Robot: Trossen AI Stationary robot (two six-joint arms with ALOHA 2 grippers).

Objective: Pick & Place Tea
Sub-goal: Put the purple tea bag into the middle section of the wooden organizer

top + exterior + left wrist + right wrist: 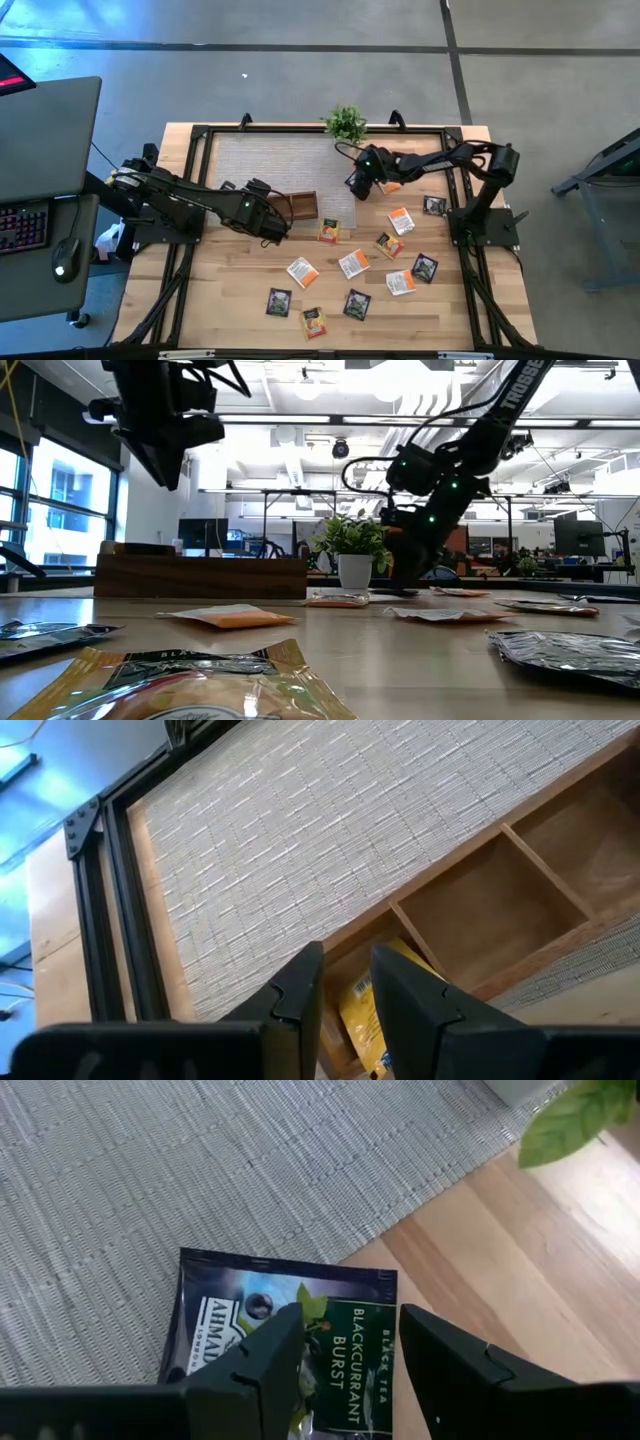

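Note:
Several tea sachets, orange-and-white and dark, lie flat on the wooden table, such as one (353, 263) and another (279, 301). My left gripper (268, 218) (347, 982) is open above the left end of the brown compartment tray (300, 205). A yellow sachet (365, 1012) lies in the compartment below it. My right gripper (358, 183) (350, 1342) is open and low over a dark blackcurrant sachet (285, 1305). That sachet lies flat across the edge of the grey mat (150, 1170). Whether the fingers touch it cannot be seen.
A small potted plant (345, 122) (352, 550) stands at the far edge, close to my right arm. The grey woven mat (270, 160) covers the far left part of the table inside a black frame. An orange sachet (392, 186) lies just right of my right gripper.

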